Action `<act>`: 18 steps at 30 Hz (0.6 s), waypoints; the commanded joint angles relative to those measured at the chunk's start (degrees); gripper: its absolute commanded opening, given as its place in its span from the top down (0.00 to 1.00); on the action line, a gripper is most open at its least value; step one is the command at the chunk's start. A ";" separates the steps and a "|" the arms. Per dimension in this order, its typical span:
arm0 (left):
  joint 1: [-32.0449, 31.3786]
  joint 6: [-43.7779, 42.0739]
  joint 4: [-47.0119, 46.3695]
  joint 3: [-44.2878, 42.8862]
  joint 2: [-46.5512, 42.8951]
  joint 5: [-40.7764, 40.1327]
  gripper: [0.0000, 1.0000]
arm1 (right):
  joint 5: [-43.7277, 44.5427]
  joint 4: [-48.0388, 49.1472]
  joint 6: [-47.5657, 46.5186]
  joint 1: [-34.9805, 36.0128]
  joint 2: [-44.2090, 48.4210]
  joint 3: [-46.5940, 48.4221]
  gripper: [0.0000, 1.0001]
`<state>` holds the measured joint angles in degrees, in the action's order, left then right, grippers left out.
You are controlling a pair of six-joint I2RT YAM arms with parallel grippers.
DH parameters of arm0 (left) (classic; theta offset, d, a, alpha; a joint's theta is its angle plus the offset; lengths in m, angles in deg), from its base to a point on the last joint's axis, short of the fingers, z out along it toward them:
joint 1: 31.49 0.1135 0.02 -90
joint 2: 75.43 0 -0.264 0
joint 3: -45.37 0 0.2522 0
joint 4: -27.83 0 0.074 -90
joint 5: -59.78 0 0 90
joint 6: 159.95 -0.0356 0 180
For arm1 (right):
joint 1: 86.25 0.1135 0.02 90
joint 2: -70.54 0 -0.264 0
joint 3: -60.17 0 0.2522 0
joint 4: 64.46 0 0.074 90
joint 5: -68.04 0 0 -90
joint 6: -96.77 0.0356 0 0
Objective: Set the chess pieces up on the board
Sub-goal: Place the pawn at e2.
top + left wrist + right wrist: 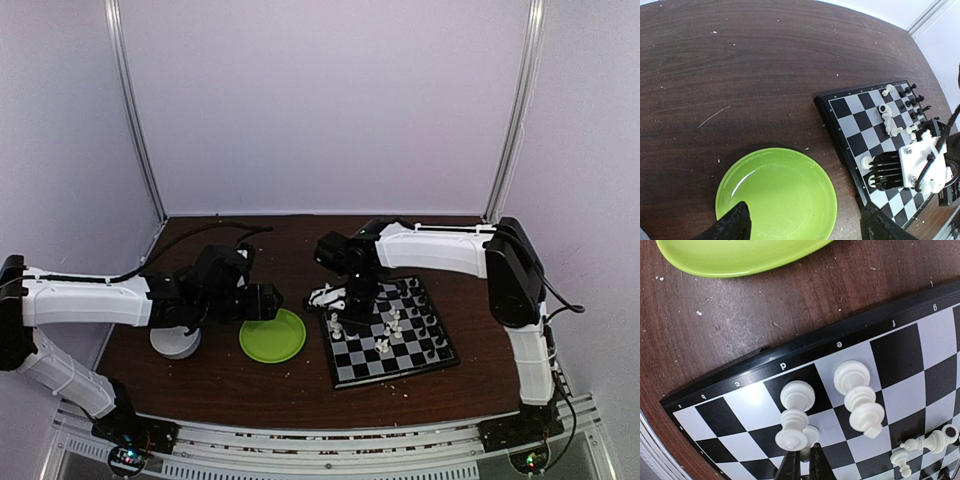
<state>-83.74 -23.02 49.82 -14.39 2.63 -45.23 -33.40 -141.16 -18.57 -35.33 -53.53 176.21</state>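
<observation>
Left gripper (807,225): spread wide over the green plate (775,195).
Right gripper (801,460): tips just in view, at a white piece (792,420) (pinching it or not, I can't tell).
Board (365,365): just right of the green plate, chess pieces (392,325) scattered on it.

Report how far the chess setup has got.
Done: black pieces lined along the board's right edge; two white pieces stand by its left edge. In hand: right gripper at a third, smaller one, grip unclear. To do: loose white pieces mid-board, some lying down; left gripper open over the green plate.
</observation>
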 commanded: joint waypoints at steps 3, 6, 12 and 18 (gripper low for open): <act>-0.31 -1.14 -0.58 -1.79 0.98 -0.39 0.23 | 1.51 0.03 -0.32 -0.03 -0.63 0.86 0.93; -0.31 -1.13 -0.67 -2.23 1.47 0.00 0.23 | 1.77 0.25 -0.32 -0.02 -0.03 0.37 0.88; -0.31 -1.28 -0.81 -2.63 1.57 0.15 0.23 | 1.73 -0.30 -0.06 -0.20 2.97 -0.04 0.81; -0.31 -3.65 1.02 -5.66 2.42 1.73 0.23 | 0.20 -0.85 0.33 -2.18 10.33 -3.43 0.76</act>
<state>-83.74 -24.15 50.76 -16.60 4.25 -44.77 -32.57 -141.31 -18.55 -35.82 -50.64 174.81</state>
